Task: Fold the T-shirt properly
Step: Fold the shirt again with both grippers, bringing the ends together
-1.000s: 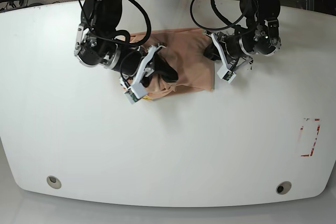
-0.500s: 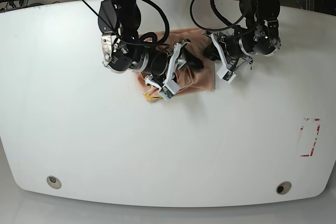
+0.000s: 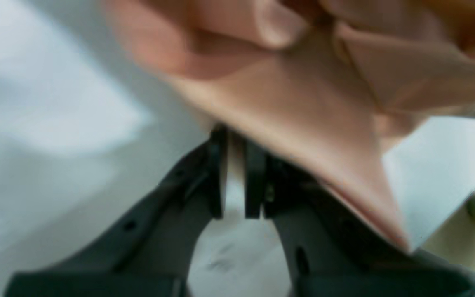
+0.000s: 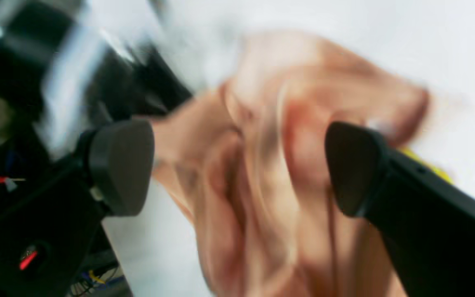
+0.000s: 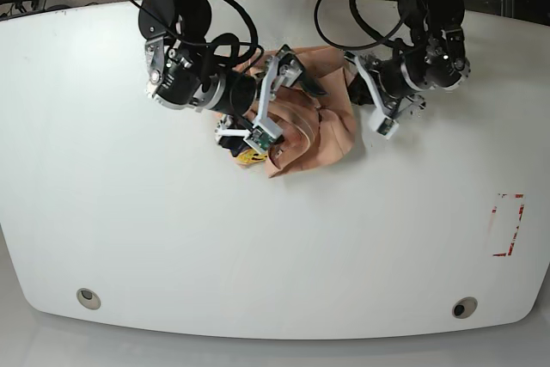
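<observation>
The T-shirt [image 5: 314,131] lay bunched in soft peach folds on the smooth white table [image 5: 172,238], between the two arms. The right wrist view showed the right gripper [image 4: 237,165] with jaws spread wide, rounded black pads either side of the crumpled cloth. The left wrist view showed the left gripper [image 3: 234,165] with flat jaws nearly together at the shirt's edge; whether cloth was pinched was unclear.

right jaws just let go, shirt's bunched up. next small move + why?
Probably lift the right gripper clear of the T-shirt. Its jaws stand wide with cloth loose between them, gripping nothing, and the shirt lies crumpled on the table. The left gripper looks nearly shut at a shirt edge, so it can anchor while the right re-grasps.
</observation>
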Available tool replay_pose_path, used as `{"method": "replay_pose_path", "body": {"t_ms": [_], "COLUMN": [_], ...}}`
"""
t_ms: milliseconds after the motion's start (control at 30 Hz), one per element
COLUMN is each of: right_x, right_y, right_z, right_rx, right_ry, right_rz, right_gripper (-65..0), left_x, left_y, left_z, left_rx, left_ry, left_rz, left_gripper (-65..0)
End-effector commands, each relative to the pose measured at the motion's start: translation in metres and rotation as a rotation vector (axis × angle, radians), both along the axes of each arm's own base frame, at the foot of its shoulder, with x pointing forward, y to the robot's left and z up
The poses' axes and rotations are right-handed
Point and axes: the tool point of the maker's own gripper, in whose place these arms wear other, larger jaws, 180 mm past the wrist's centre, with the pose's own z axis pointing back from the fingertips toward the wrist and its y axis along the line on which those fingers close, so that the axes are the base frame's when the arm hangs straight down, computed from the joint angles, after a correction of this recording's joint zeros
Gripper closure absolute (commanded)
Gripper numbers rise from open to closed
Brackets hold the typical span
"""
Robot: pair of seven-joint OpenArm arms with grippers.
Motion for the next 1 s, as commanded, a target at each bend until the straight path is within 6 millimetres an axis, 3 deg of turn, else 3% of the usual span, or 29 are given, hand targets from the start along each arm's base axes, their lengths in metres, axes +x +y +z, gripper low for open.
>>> {"method": "replay_pose_path", "body": {"t_ms": [0, 167, 333, 433, 533, 567, 800, 900, 967], "right_x": [0.007, -0.005, -0.006, -0.018, -0.024, -0.028, -0.074, -0.063, -0.056], "right_y": [-0.01, -0.023, -0.039, -0.047, -0.047, -0.045, 0.021, 0.031, 0.043], "right_z": [0.01, -0.005, -0.012, -0.024, -0.029, -0.03, -0.031, -0.019, -0.009], "right_rx": [0.015, -0.019, -0.03, -0.052, -0.058, -0.057, -0.014, 0.011, 0.045], "right_ry": [-0.037, 0.002, 0.025, 0.066, 0.082, 0.09, 0.124, 0.078, 0.059], "right_rz": [-0.027, -0.037, -0.088, -0.096, -0.089, -0.082, 0.143, 0.157, 0.156], "right_gripper": [-63.3, -63.3, -63.3, -63.3, -58.2, -56.0, -36.3, -29.3, -21.1], "left_x": [0.016, 0.019, 0.02, 0.015, 0.016, 0.017, 0.017, 0.017, 0.017], "left_y": [0.017, 0.034, 0.043, 0.045, 0.064, 0.066, 0.091, 0.097, 0.112], "left_z": [0.024, 0.037, 0.039, 0.037, 0.038, 0.039, 0.042, 0.044, 0.047], "left_rx": [0.015, 0.072, 0.101, 0.106, 0.135, 0.135, 0.155, 0.164, 0.202], "left_ry": [-0.092, -0.135, -0.143, -0.134, -0.135, -0.138, -0.144, -0.148, -0.153], "left_rz": [0.047, 0.047, 0.041, 0.044, 0.078, 0.086, 0.156, 0.168, 0.173], "left_gripper": [-5.0, -5.0, -5.0, -5.0, -5.0, -5.0, -5.0, -5.0, -5.0]}}
